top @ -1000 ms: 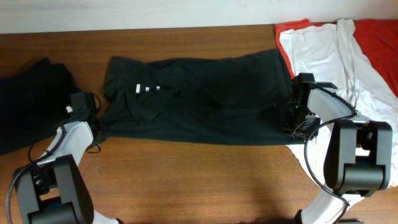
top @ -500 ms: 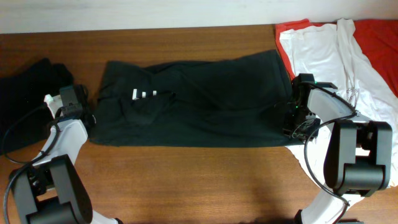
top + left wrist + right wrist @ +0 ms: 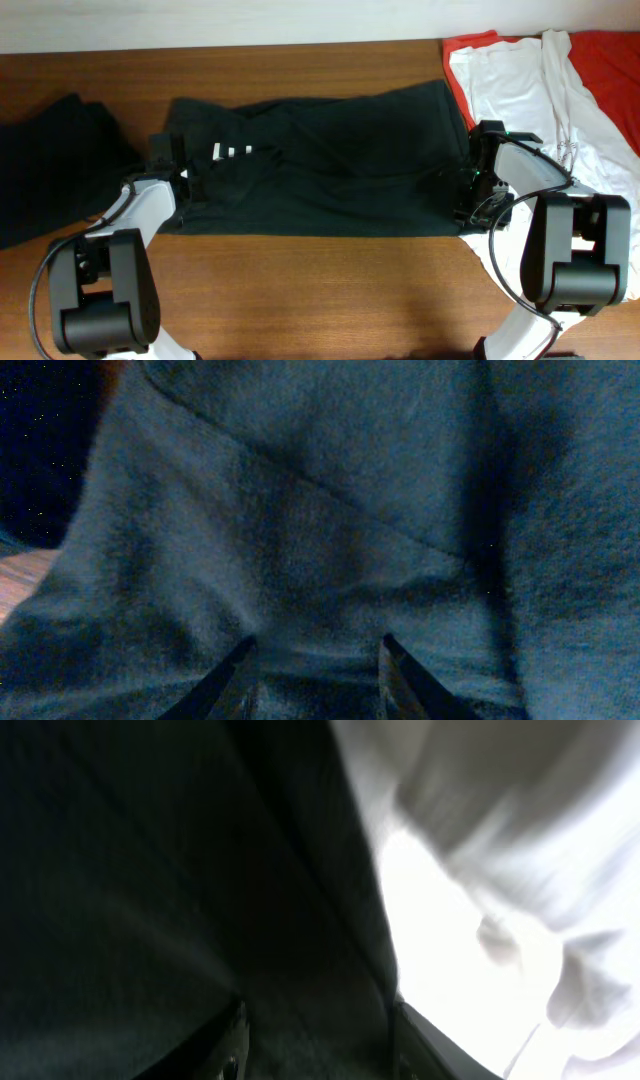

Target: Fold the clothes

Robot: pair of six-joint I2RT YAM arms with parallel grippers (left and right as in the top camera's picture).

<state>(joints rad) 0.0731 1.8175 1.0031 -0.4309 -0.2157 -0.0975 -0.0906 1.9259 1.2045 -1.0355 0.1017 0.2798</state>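
A large black T-shirt (image 3: 330,165) is seen spread out flat along the far half of the worktop (image 3: 320,300), running from left of the middle almost to the right-hand pile. Small pieces of white lettering (image 3: 235,151) are shown near its left end. The cloth is creased, and its near hem lies roughly parallel to the near edge of the worktop.

The left gripper (image 3: 190,182) is placed over the left end of the black T-shirt, just below the lettering. In the left wrist view the left gripper (image 3: 318,660) is seen with its jaws set apart, dark cloth and a seam lying ahead of them; nothing is pinched between them.

The right gripper (image 3: 463,198) is held at the right end of the same shirt, where its edge meets the white cloth. In the right wrist view the right gripper (image 3: 315,1032) is likewise seen with its jaws apart over dark cloth, and no grasp is shown.

A dark garment (image 3: 50,165) is bunched at the left edge of the worktop. A white T-shirt (image 3: 515,90) is laid at the far right corner, and a red-orange T-shirt (image 3: 605,60) is partly covered by it.
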